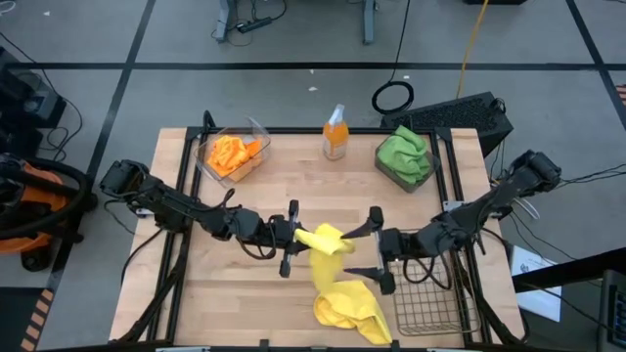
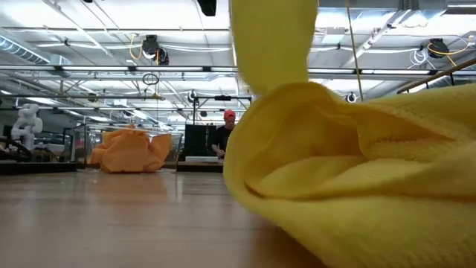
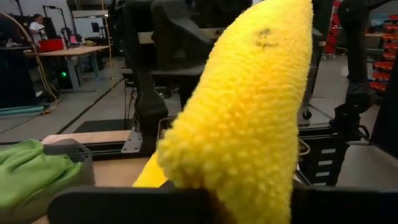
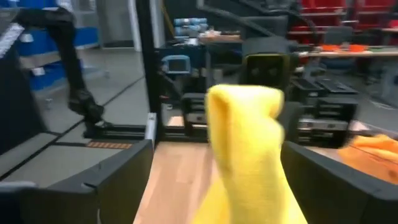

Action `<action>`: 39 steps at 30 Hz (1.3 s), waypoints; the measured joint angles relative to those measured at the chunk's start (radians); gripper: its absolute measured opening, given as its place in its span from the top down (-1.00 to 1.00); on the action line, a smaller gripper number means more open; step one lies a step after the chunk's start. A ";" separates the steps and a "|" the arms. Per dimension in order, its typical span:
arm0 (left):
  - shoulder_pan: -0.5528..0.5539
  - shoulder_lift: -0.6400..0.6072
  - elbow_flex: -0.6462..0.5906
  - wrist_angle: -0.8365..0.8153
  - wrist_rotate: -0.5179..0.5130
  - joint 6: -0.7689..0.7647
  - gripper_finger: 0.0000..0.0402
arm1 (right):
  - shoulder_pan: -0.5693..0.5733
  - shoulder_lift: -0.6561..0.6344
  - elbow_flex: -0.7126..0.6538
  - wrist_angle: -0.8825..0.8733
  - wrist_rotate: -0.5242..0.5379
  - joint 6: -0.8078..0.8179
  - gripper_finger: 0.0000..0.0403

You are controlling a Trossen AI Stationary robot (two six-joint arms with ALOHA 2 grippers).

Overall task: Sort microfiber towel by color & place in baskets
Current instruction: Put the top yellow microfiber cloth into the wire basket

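High view: left gripper [image 1: 293, 235], jaws pinching a fluffy yellow microfibre cloth [image 1: 323, 240] above the wooden table [image 1: 186, 293]; the right gripper [image 1: 375, 246] beside it has spread jaws, seemingly handing off. Brown wire-mesh basket [image 1: 425, 298] sits empty nearby.

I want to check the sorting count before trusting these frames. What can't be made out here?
- Orange towels: heaped in clear basket, count unclear, high view.
- Green towels: bunched, hiding their basket's bottom.
- Wire basket: low view, blocked by yellow towel.
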 joint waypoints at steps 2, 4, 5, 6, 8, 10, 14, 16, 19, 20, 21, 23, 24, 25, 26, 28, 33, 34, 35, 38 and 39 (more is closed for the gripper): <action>0.000 0.000 0.000 0.000 0.000 0.004 0.89 | 0.033 -0.026 0.000 -0.049 0.067 0.006 -0.68; 0.003 0.000 0.000 0.002 0.000 0.008 0.89 | 0.079 -0.043 0.001 -0.110 0.150 0.022 -0.66; 0.006 0.000 0.000 0.002 0.000 0.008 0.89 | 0.104 -0.046 0.001 -0.149 0.189 0.037 -0.65; 0.011 0.000 0.000 0.006 0.000 0.008 0.89 | 0.126 -0.046 0.001 -0.194 0.221 0.058 -0.64; 0.021 0.000 0.000 0.026 0.000 0.008 0.89 | 0.156 -0.028 0.001 -0.269 0.278 0.131 -0.62; 0.029 0.000 0.000 0.059 0.000 0.007 0.89 | 0.163 0.003 0.001 -0.321 0.303 0.210 -0.60; 0.039 0.000 0.000 0.127 0.031 0.006 0.89 | 0.160 0.090 0.000 -0.334 0.336 0.278 -0.56; 0.039 0.000 0.000 0.134 0.054 0.001 0.89 | 0.150 0.130 0.000 -0.331 0.386 0.280 -0.56; 0.038 0.000 0.000 0.134 0.061 0.001 0.89 | 0.126 0.178 -0.001 -0.310 0.448 0.269 -0.55; 0.038 0.000 0.000 0.135 0.061 0.001 0.89 | 0.117 0.191 -0.001 -0.299 0.454 0.266 -0.54; 0.038 0.000 0.000 0.135 0.065 0.001 0.89 | 0.107 0.202 -0.001 -0.289 0.462 0.262 -0.51; 0.039 0.000 0.000 0.136 0.088 0.001 0.89 | 0.089 0.217 -0.001 -0.264 0.481 0.259 -0.38; 0.039 0.000 0.000 0.139 0.100 0.001 0.89 | 0.081 0.224 -0.001 -0.246 0.483 0.243 -0.28; 0.039 0.000 0.000 0.142 0.113 0.001 0.89 | 0.075 0.227 -0.001 -0.233 0.483 0.223 -0.16; 0.039 0.000 0.000 0.142 0.125 0.000 0.89 | 0.072 0.227 -0.001 -0.224 0.483 0.200 -0.02; 0.036 0.000 0.000 0.136 0.161 -0.001 0.89 | 0.066 0.224 -0.001 -0.188 0.486 0.133 0.33; 0.021 0.000 0.000 0.094 0.244 -0.013 0.89 | 0.066 0.154 -0.001 -0.164 0.517 -0.023 0.92; 0.017 0.000 0.000 0.077 0.244 -0.024 0.89 | 0.070 0.139 -0.001 -0.163 0.540 -0.047 0.92; 0.016 0.000 0.000 0.060 0.244 -0.027 0.89 | 0.073 0.122 -0.001 -0.150 0.554 -0.080 0.92; 0.018 0.000 0.000 0.019 0.243 -0.031 0.89 | 0.078 0.081 -0.001 -0.100 0.532 -0.179 0.95; 0.021 0.000 0.000 0.005 0.243 -0.030 0.89 | 0.078 0.073 -0.001 -0.087 0.507 -0.194 0.96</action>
